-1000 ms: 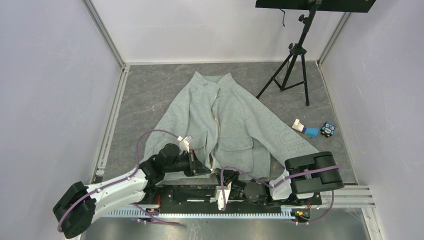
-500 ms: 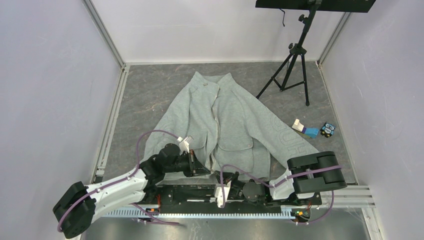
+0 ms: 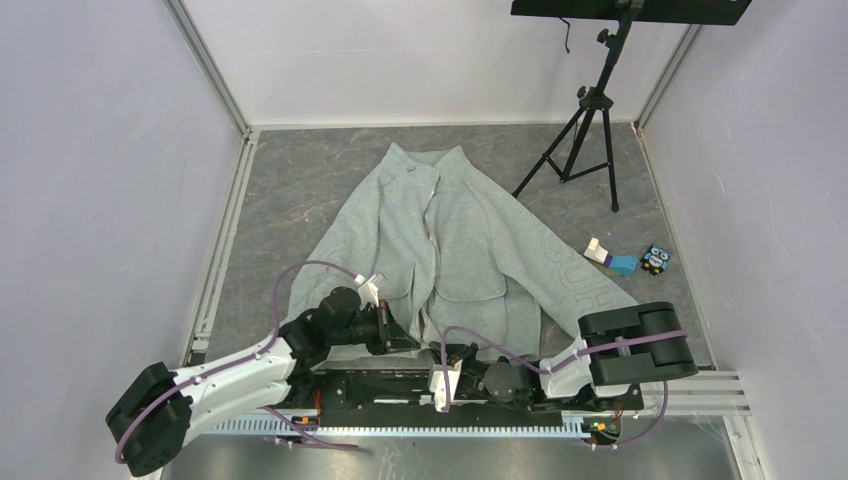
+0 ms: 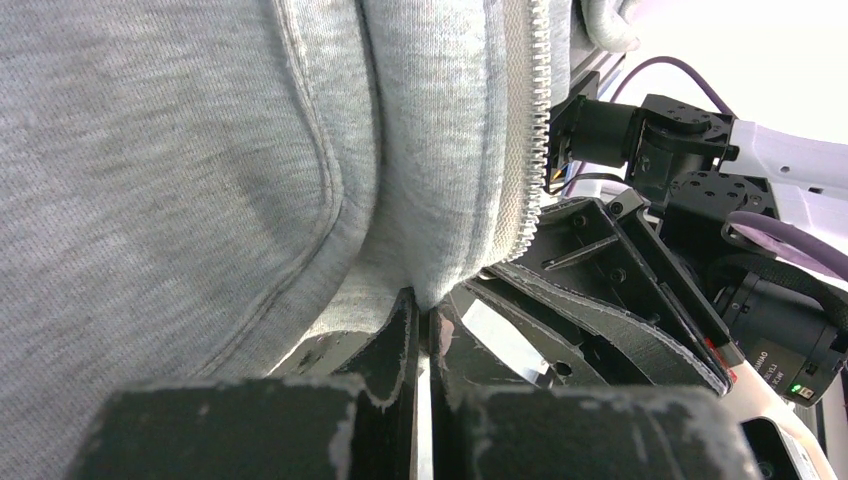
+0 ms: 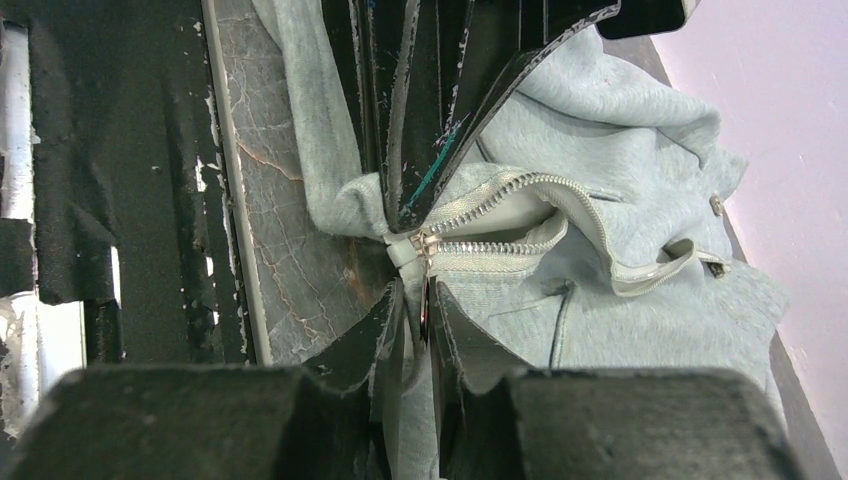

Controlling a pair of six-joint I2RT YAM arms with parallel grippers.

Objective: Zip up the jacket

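Right elbow slightly farther right, jacket as before

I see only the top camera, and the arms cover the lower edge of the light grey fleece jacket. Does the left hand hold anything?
Observer: Yes, the left hand is shut on the hem of the light grey fleece jacket, beside the pale zipper teeth.
Operator: And where is the ring pull of the zipper?
Observer: The thin metal ring pull stands between the fingers of the right hand; whether they clamp it, I cannot tell.
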